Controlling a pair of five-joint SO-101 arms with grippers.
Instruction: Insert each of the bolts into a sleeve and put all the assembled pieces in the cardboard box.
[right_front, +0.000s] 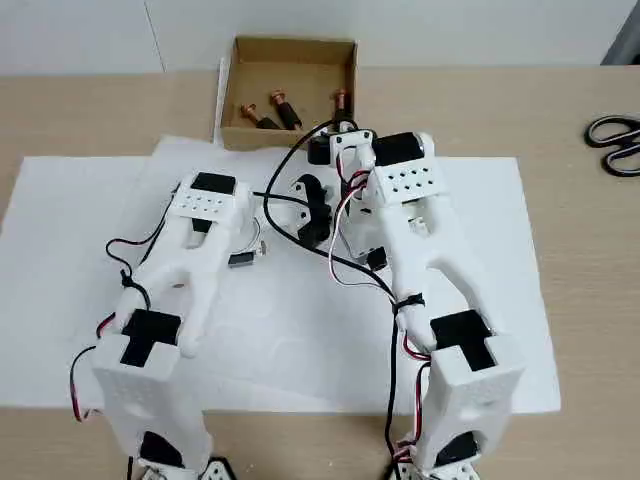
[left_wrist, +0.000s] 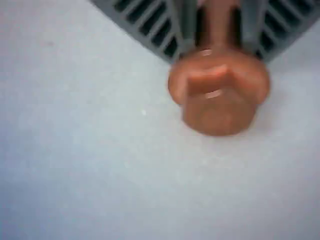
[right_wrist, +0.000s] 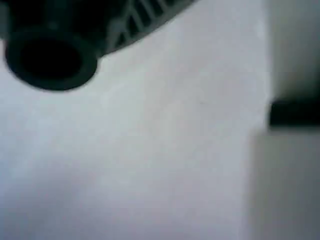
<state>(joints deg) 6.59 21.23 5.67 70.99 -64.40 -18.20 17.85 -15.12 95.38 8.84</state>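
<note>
On the table (right_front: 80, 110) a white sheet (right_front: 300, 330) lies under both arms. The cardboard box (right_front: 295, 43) sits at its far edge with three assembled pieces (right_front: 283, 108) inside. The right pincer (right_wrist: 85, 20) pinches a black sleeve (right_wrist: 50, 57), whose open end juts out beyond it. The left pincer (left_wrist: 217, 20) clamps a copper bolt (left_wrist: 217, 92) by the shank between ribbed pads (left_wrist: 145, 25), the head sticking out over the sheet.

bolt (left_wrist: 217, 92): smooth coppery metal | sleeve (right_wrist: 50, 80): matt black plastic | box (right_front: 290, 52): cardboard
</note>
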